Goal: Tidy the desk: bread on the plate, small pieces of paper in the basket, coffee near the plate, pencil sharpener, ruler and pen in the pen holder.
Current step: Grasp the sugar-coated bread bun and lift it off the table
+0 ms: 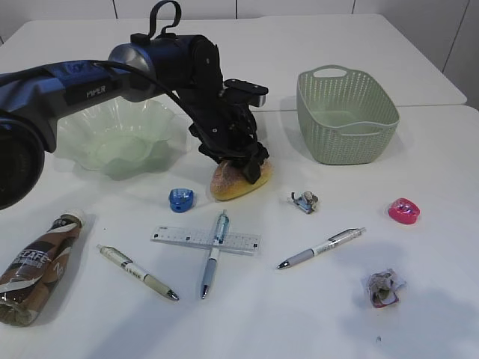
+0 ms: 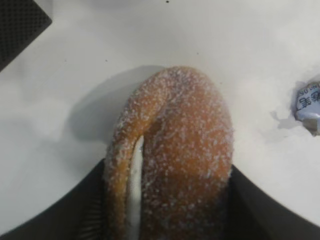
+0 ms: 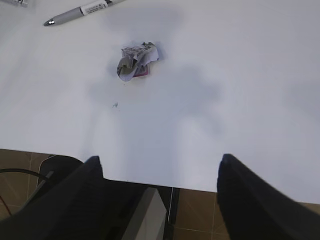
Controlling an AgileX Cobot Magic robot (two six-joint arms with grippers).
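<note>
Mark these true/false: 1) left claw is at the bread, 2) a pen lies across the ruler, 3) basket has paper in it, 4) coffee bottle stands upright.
1) True: the left claw straddles the bread, fingers either side.
2) True: a pen crosses the ruler.
3) False: the basket shows no paper; both paper balls lie on the table.
4) False: the coffee bottle lies on its side.

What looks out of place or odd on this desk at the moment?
The coffee bottle lies on its side at the front left. One pen lies crossed over the ruler. Two crumpled paper pieces sit loose on the table, outside the basket. The bread is on the table with the left pincer around it.
</note>
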